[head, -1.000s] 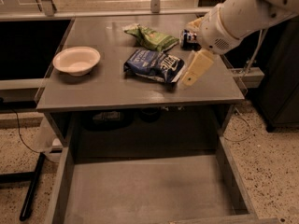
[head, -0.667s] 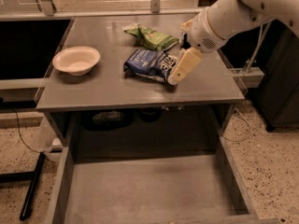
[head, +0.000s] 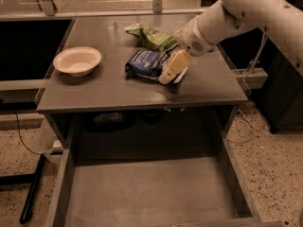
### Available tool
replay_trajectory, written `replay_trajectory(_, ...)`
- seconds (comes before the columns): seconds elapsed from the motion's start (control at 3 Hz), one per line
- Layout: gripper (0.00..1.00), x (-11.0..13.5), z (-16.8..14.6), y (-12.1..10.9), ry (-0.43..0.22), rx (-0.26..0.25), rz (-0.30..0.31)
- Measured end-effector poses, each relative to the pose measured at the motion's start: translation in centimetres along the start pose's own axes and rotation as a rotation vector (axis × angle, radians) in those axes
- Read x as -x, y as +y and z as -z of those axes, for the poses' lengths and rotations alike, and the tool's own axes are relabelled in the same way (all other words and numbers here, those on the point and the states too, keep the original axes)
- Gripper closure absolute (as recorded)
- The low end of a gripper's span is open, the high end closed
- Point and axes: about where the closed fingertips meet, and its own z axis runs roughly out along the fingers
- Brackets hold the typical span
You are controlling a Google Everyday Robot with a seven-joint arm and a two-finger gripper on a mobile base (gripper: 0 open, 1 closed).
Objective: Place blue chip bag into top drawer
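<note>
Arm reaches in; gripper (head: pixel 166 78) sits over one end of blue chip bag (head: pixel 145 63) on grey table (head: pixel 113 92). Just behind, green chip bag (head: pixel 152 37); bowl (head: pixel 77 61) well apart. Below, top drawer (head: pixel 142 193) stands open.

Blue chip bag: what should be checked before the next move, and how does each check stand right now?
1. Top drawer pulled open: ok.
2. Blue chip bag in plain view on the table: ok.
3. Gripper down at the bag's right edge: ok.
4. Bag lifted off the table: not ok.
5. Green chip bag apart from the blue one: cannot tell.
</note>
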Motion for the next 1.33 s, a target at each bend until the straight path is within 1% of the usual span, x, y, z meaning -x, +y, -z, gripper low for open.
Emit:
replay_trajectory(0.33,0.00,-1.0,-3.1,-1.1,-0.031,0.060,-0.071)
replay_trajectory(0.67,0.00,-1.4,-5.3,-2.0,-0.060,0.105,-0.120)
replay_trajectory(1.0,0.18,-1.5,-5.5,-2.2,-0.064,0.107,-0.123)
replay_trajectory(1.33,0.40,-1.5,-5.5,-2.2,-0.064,0.107,-0.123)
